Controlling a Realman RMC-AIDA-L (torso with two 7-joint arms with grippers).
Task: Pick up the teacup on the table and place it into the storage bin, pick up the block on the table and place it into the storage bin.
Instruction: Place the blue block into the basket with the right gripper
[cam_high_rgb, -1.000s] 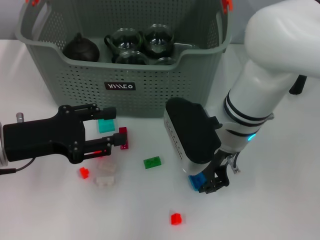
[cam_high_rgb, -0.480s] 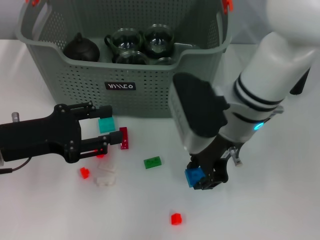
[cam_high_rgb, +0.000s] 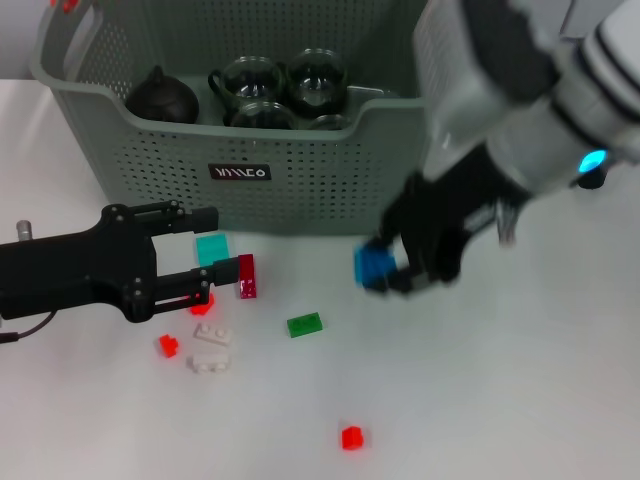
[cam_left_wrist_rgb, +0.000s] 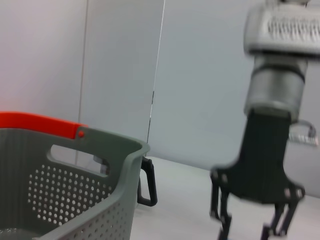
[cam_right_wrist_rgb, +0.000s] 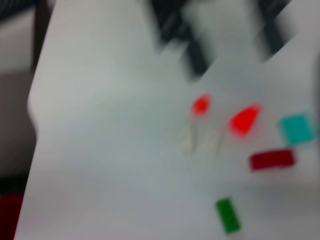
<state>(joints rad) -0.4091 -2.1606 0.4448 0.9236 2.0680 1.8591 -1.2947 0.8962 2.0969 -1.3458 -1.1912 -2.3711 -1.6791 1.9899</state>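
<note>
- My right gripper (cam_high_rgb: 385, 272) was clamped on the blue block (cam_high_rgb: 372, 266), up off the table (cam_high_rgb: 520, 400) and just in front of the storage bin (cam_high_rgb: 240, 172), below its rim.
- To do it well, I judged I needed more height before going forward: clear the front wall, then release over a bare patch of the bin floor, not onto the glass teacups (cam_high_rgb: 285, 88) or the dark teapot (cam_high_rgb: 160, 97).
- Grip looked to be on the block's edge, so a slow carry with no wrist jerk; a slip would drop it outside.
- Left gripper (cam_high_rgb: 215, 252) sat well above the table and the loose blocks, fingers apart, holding nothing.
- Bin: grey-green perforated plastic, orange clips at the rim, black logo label on the front wall.
- Block: small, bright blue, studded brick shape, partly hidden by my fingers.
- Others on the table: teal block (cam_high_rgb: 211, 248), dark red block (cam_high_rgb: 246, 275), green block (cam_high_rgb: 304, 324), small red block (cam_high_rgb: 351, 437).
</note>
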